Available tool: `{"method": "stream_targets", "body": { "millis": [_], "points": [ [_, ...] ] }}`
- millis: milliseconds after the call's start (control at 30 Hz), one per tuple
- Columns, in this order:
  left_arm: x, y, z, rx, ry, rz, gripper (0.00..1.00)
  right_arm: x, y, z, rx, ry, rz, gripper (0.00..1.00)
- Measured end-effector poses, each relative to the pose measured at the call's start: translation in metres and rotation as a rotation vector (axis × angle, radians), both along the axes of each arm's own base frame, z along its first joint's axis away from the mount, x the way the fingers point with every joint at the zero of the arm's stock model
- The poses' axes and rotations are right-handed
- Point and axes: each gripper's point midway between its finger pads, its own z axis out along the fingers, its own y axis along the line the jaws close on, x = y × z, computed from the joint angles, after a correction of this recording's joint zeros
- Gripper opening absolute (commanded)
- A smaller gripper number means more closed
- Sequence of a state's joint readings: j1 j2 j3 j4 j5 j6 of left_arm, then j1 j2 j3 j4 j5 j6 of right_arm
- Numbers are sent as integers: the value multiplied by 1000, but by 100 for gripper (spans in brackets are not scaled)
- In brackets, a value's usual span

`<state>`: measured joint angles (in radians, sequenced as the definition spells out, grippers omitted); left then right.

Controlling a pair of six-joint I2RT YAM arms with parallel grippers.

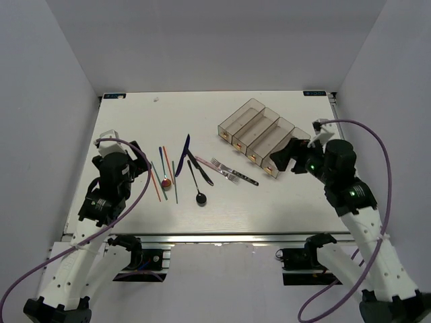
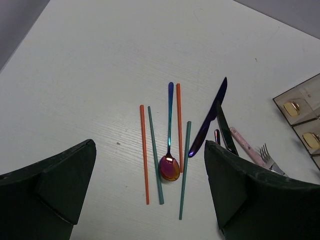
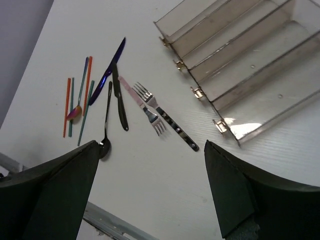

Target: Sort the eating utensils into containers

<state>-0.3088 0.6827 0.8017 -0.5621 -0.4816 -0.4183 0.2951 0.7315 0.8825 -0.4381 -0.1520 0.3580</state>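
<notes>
I read no text, number or brand anywhere. The gold tabs [image 2: 291, 108] on the bins [image 1: 250, 102] look blank to me; the blue stickers [image 1: 114, 95] at the desk's [image 1: 135, 128] far corners are too small to read.

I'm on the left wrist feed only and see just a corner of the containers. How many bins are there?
Observer: Four bins, joined side by side and staggered.
Operator: Anything in them yet?
Observer: No, the right wrist view shows all four empty.
Operator: Any cutlery outside my picture?
Observer: A black spoon lies beside the black knife, its bowl towards the arms.
</notes>
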Motion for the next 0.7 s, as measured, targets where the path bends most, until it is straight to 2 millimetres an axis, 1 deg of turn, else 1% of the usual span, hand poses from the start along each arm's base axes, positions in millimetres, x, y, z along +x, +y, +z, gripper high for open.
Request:
{"method": "stream_targets", "body": {
  "millis": [67,100,133,167,200,233,267,300,333,367,400,467,500,533,600,700],
  "points": [
    [0,0,-2,0,3,-1,98,13,18,-10,-13,49,66,89],
    [0,-1,-3,0,5,-3,98,25,36,-17,-39,83,114,89],
    [0,-1,-3,1,7,-4,98,32,47,-25,-55,105,144,87],
    [0,-1,-3,1,8,-4,98,36,57,-39,-110,146,170,81],
    [0,-1,-4,1,9,-4,98,42,69,-48,-157,168,205,74],
    [0,-1,-4,1,9,-4,98,51,82,-51,-197,175,232,57],
    [0,-1,-3,1,8,-4,98,64,99,-63,-243,192,268,50],
    [0,-1,-4,1,9,-4,98,76,113,-77,-296,203,301,46],
    [1,-1,-3,1,8,-4,98,84,123,-95,-347,224,328,43],
    [1,-1,-4,1,9,-5,98,90,132,-113,-398,250,354,45],
    [1,-2,-4,0,11,-7,98,93,138,-132,-451,273,375,46],
    [1,-2,-5,0,16,-11,98,92,141,-166,-551,320,408,46],
    [2,-3,-7,1,21,-13,98,89,141,-181,-606,343,424,46],
    [2,-4,-8,1,25,-16,98,87,140,-191,-646,360,437,46],
    [3,-5,-10,3,35,-20,98,85,143,-210,-731,381,471,47],
    [3,-5,-11,4,37,-22,98,87,143,-216,-766,381,484,48]
  ]
}}
